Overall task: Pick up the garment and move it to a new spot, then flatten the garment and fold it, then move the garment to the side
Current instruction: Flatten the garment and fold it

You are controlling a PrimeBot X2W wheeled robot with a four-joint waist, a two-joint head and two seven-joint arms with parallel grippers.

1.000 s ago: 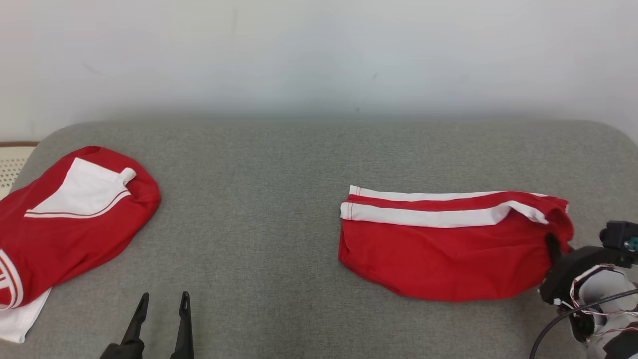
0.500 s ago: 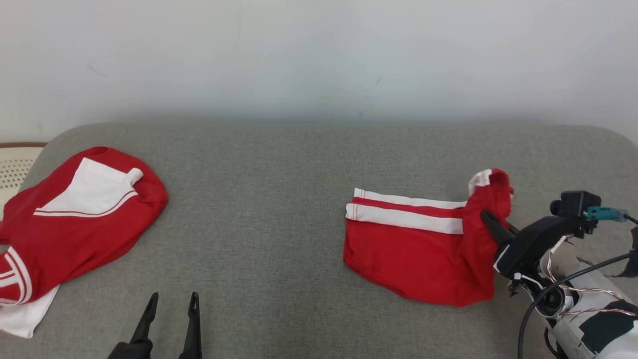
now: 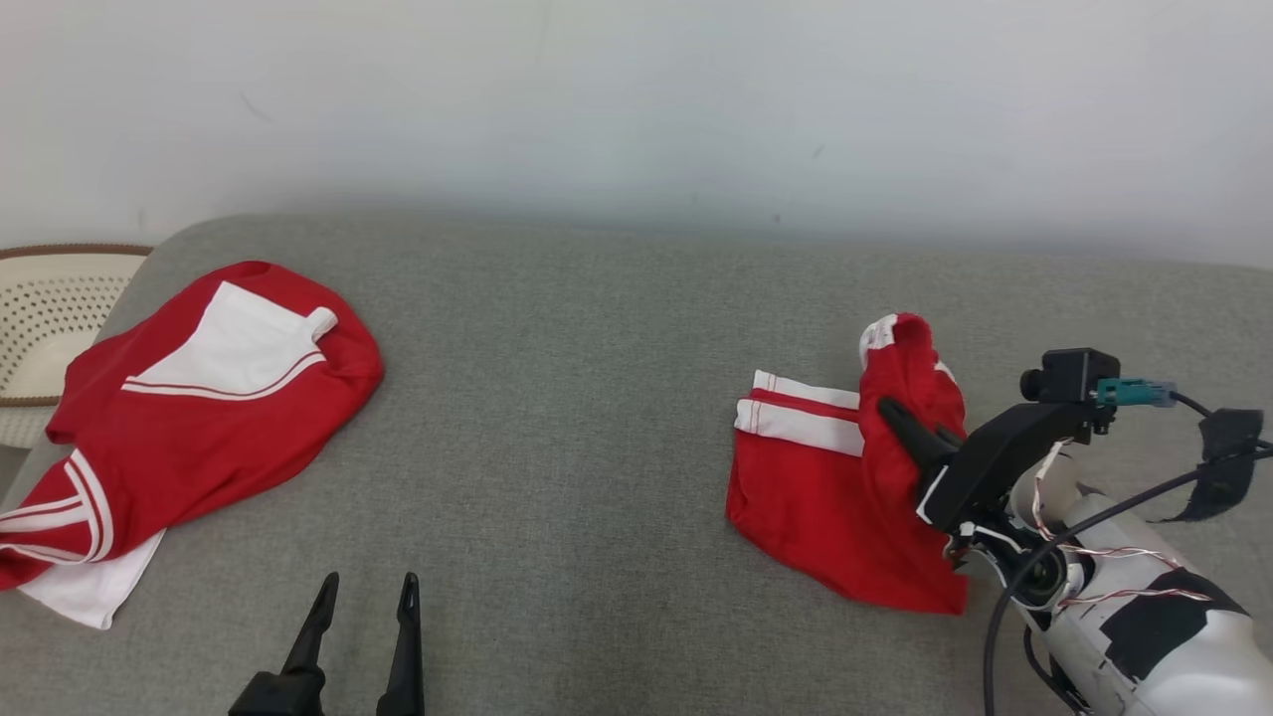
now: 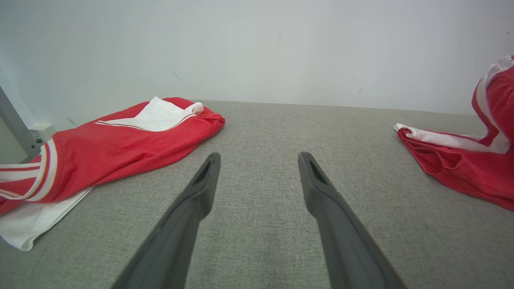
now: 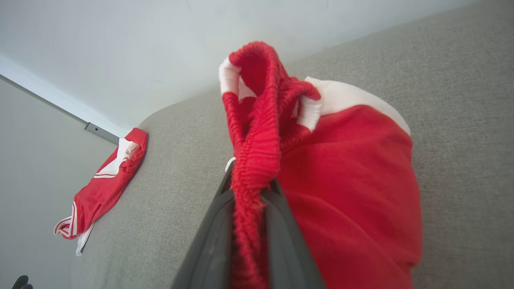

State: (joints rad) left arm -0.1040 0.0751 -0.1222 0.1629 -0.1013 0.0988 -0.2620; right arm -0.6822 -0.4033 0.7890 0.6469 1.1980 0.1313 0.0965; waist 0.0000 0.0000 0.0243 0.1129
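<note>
The garment is a pair of red shorts with white side stripes, lying at the right of the grey cushioned surface. My right gripper is shut on its elastic waistband, which stands lifted and drawn leftward over the flat part. In the right wrist view the bunched red waistband is pinched in the right gripper, with the rest of the shorts hanging to its right. My left gripper hovers open near the front edge, holding nothing; its fingers are wide apart, and the shorts lie far to their right.
A second red and white garment lies spread at the left end of the surface, partly over its edge. A cream perforated basket stands beyond that edge. A pale wall runs behind. Bare grey surface lies between the two garments.
My right gripper has raised the shorts' waistband end off the surface and carried it left, so the shorts now double over themselves. The head camera has shifted. The left gripper stays open.
</note>
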